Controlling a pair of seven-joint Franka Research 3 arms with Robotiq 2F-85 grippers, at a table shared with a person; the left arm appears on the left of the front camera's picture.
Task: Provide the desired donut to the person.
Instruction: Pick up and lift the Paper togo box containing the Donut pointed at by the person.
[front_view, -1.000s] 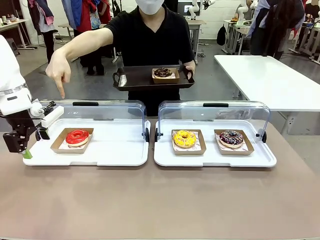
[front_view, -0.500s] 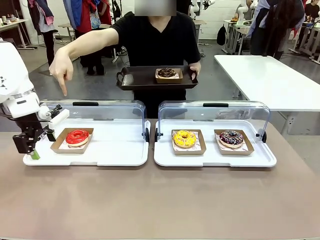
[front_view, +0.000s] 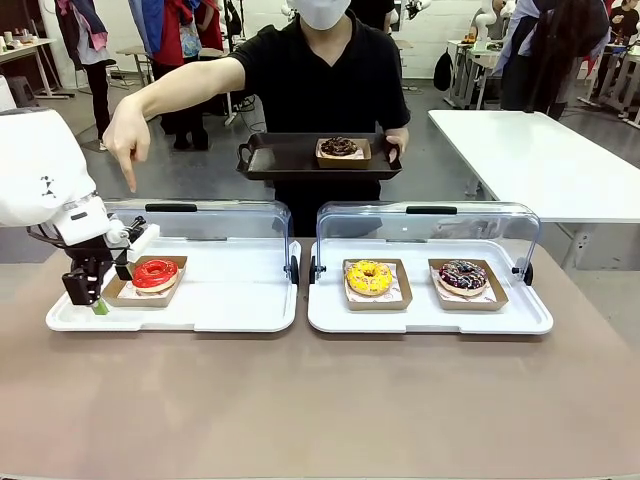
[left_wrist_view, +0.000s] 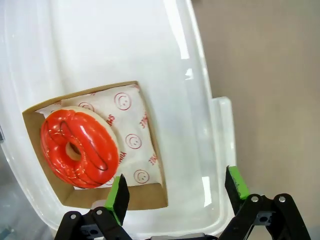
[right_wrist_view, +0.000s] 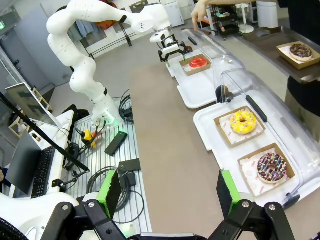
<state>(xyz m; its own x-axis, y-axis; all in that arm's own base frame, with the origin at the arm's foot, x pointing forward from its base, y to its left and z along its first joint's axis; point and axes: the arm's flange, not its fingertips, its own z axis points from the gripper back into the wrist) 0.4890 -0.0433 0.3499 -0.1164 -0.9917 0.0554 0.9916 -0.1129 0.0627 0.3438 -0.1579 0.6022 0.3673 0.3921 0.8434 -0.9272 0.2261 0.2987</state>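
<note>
The person (front_view: 320, 75) in a black T-shirt points a finger (front_view: 126, 180) down over the red-glazed donut (front_view: 155, 273), which sits in a cardboard tray at the left end of the left white tray (front_view: 230, 305). Their other hand holds a dark serving tray (front_view: 280, 160) carrying a chocolate donut (front_view: 338, 147). My left gripper (front_view: 103, 290) is open, low at the cardboard tray's left edge. In the left wrist view the red donut (left_wrist_view: 79, 147) lies just ahead and left of the left gripper (left_wrist_view: 177, 192). My right gripper (right_wrist_view: 167, 192) is open and empty, high above the table's near side.
The right white tray (front_view: 430, 318) holds a yellow donut (front_view: 369, 277) and a dark sprinkled donut (front_view: 462, 275). Both clear lids (front_view: 430, 225) stand raised behind the trays. A white table (front_view: 540, 160) stands at the back right. The brown tabletop (front_view: 320, 400) in front is bare.
My left gripper has moved right and closer to the red donut's cardboard tray. The person's serving tray has drifted slightly right. Their pointing hand stays over the red donut.
</note>
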